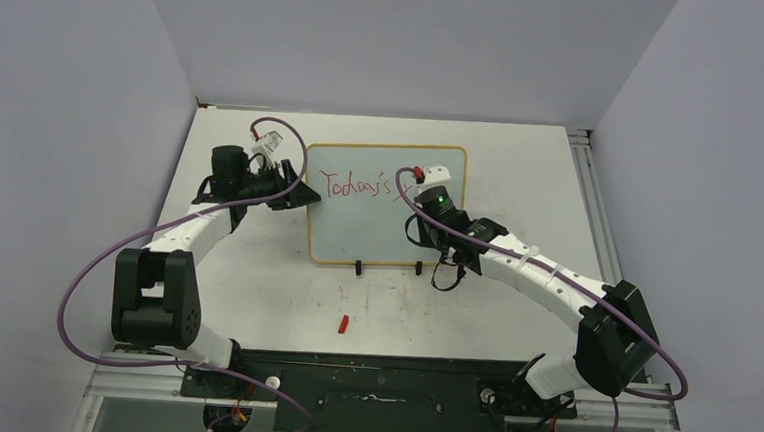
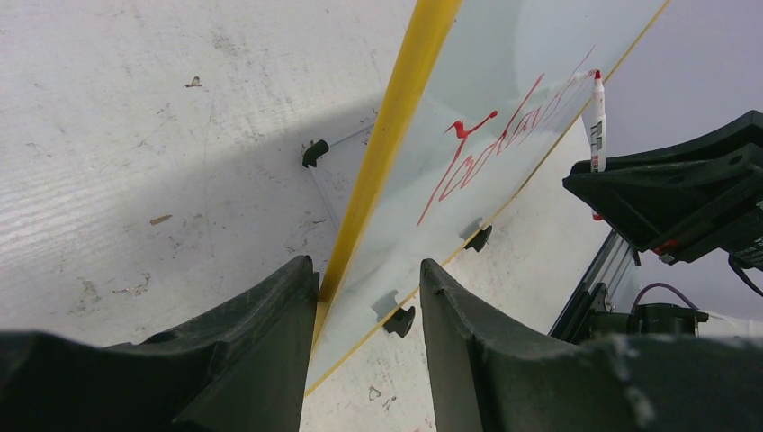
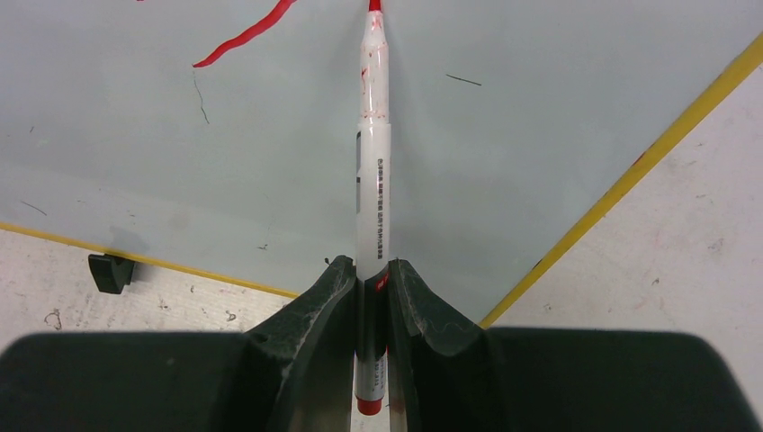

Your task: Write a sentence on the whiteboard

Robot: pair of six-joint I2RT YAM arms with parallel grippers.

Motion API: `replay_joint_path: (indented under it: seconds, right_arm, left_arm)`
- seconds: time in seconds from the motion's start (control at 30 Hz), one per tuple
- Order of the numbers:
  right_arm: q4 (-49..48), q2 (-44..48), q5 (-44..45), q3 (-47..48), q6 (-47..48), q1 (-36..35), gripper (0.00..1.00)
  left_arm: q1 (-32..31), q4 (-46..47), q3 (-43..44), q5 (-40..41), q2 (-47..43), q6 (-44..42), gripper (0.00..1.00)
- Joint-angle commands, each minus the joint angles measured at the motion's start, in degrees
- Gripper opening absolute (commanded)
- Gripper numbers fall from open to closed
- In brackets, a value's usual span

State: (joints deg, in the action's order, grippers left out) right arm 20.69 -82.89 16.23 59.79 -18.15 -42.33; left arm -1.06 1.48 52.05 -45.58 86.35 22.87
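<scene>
**Colour key.** We are viewing a white marker (image 3: 373, 180), red-tipped and banded with black print, showing between the black jaws of the right gripper (image 3: 371, 268). Ahead of them, the red sentence (image 1: 358, 186) is crossing the pale whiteboard (image 1: 377, 231). Its yellow frame is running between the left gripper's (image 2: 365, 267) black jaws.

The white left arm (image 1: 197, 227) and white right arm (image 1: 530, 270) bend inward; left black gripper (image 2: 367, 270) clamps the yellow-framed whiteboard (image 1: 387, 231) edge, right black gripper (image 3: 369, 266) pinches a white marker (image 3: 373, 180).

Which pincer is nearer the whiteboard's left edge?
Left. The left pincer straddles that edge of the whiteboard; the right pincer holds the marker farther right, past the red writing.
</scene>
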Motion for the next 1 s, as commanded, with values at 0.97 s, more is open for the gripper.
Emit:
replay_joint_path:
  seconds: [0.97]
  right_arm:
    - [-0.9,0.6,-2.9,0.1,1.2,1.3,0.05]
  left_arm:
    - [-0.7,1.0,0.7,-1.5,-2.6,-0.7,0.43]
